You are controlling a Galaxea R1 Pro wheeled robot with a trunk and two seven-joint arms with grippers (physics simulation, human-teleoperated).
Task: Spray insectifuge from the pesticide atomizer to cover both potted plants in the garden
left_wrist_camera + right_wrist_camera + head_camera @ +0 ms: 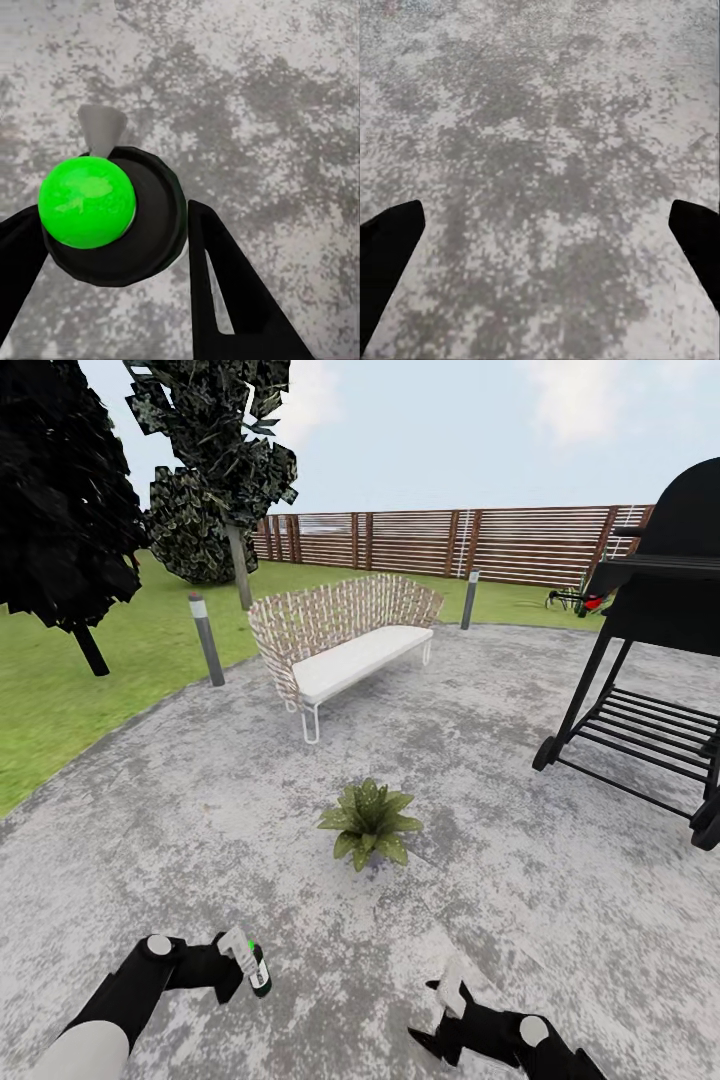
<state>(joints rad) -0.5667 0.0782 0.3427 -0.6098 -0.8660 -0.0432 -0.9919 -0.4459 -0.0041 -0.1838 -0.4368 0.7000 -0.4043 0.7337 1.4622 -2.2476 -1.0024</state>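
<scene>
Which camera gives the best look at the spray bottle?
The head view: the pesticide atomizer shows label and spray head in the left gripper. The left wrist view sees it end-on, between the fingers. The right wrist view looks at patio.

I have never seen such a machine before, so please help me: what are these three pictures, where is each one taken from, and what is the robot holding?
These are simulator renders of a two-armed robot on a grey stone patio in a garden. The large picture is from a camera on its head, looking forward and down. A small potted plant stands on the patio ahead, with a woven bench behind it and a black grill to the side.

The left gripper holds the pesticide atomizer, a dark green bottle. The left wrist camera looks along that gripper's fingers at the bottle, which carries a bright green ball there.

The right gripper is open and empty; its wrist camera sees bare stone between dark fingers.
</scene>
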